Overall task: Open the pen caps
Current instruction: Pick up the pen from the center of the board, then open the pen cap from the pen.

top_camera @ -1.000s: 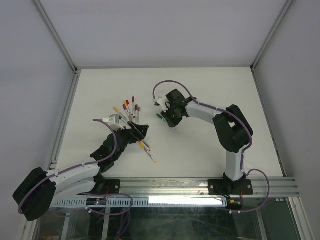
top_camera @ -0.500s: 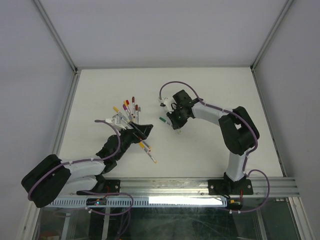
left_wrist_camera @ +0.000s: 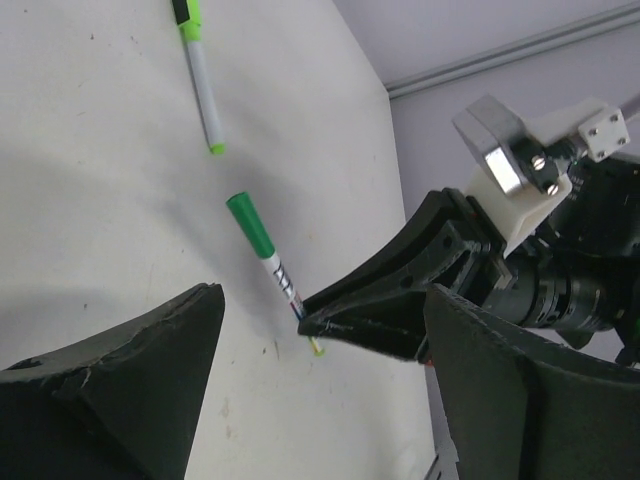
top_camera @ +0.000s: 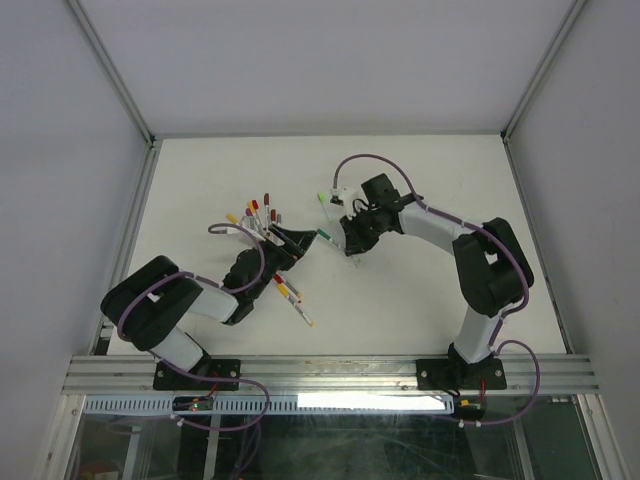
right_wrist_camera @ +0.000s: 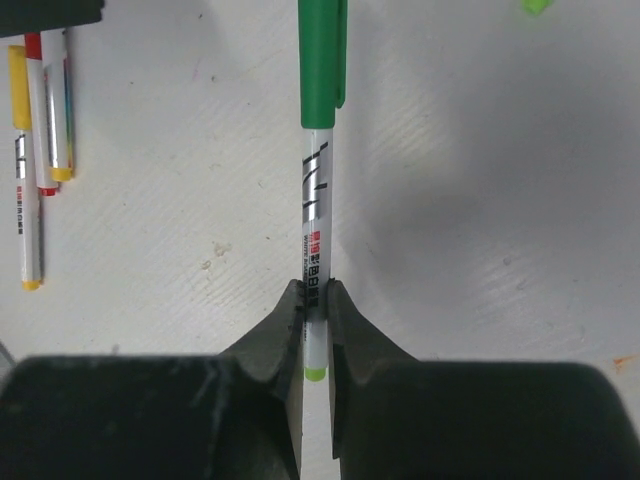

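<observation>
My right gripper (right_wrist_camera: 317,300) is shut on the white barrel of a green pen (right_wrist_camera: 316,200), near its light-green tail end. The pen's green cap (right_wrist_camera: 322,50) points away from the fingers, still on the barrel. In the left wrist view that green cap (left_wrist_camera: 250,225) lies just beyond my open left gripper (left_wrist_camera: 320,300), whose two black fingers (left_wrist_camera: 150,390) flank the right gripper's tip with nothing between them. From above, the left gripper (top_camera: 292,243) faces the right gripper (top_camera: 346,238), with the green cap (top_camera: 325,234) between them.
A fan of capped pens (top_camera: 260,213) with red and yellow caps lies behind the left gripper. Three more pens (top_camera: 292,298) lie nearer the front. A light-green pen (top_camera: 325,197) lies behind the right gripper. White walls with metal rails bound the table.
The left arm has folded up and pushed its gripper right towards the green pen, its jaws narrowing a little. The right gripper has closed on the pen and shifted slightly right.
</observation>
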`<state>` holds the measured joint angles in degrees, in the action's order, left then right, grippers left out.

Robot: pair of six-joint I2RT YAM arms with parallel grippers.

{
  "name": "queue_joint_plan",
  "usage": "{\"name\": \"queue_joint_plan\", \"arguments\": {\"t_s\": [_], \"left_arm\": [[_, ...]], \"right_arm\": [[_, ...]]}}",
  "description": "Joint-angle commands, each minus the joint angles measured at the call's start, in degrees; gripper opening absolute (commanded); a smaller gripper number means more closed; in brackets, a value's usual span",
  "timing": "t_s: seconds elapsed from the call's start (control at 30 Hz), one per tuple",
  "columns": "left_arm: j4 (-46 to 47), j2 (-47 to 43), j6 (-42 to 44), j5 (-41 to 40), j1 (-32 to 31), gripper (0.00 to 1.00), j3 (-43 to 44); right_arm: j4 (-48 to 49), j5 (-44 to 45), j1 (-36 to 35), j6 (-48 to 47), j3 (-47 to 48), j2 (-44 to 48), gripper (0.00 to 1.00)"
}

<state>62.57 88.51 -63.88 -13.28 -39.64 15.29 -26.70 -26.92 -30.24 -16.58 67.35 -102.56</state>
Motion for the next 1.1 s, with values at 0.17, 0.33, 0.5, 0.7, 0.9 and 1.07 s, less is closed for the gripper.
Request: {"name": "queue_joint_plan", "arguments": {"t_s": [0.17,0.33,0.5,0.7,0.9,1.07], "left_arm": [[0.3,10.5,-9.9,-6.1,0.4,0.82,8.4],[4.0,15.9,-12.0,-5.5,0.4,0.76,10.2],[2.9,17.6,-12.4,-5.1,0.3,0.73,12.5],[5.1,20.6,-13.8,-3.2,0.3,0.53,13.3],[7.5,21.5,-14.1,-2.0,0.3,0.28,13.3],[9.3,20.8,-13.1,-1.3,0.3,0.08,12.6]], "right_arm": [[4.7,-6.7,0.2,1.9,-1.4,4.1,0.0],[5.0,-7.6,0.2,2.2,-1.5,3.9,0.0],[5.0,-7.7,0.0,2.2,-1.4,3.3,0.0],[5.0,-7.3,-0.5,2.1,-1.3,2.7,0.0],[4.9,-5.9,-1.6,1.4,-1.3,2.2,0.0],[4.7,-5.7,-2.1,1.1,-1.3,2.1,0.0]]}}
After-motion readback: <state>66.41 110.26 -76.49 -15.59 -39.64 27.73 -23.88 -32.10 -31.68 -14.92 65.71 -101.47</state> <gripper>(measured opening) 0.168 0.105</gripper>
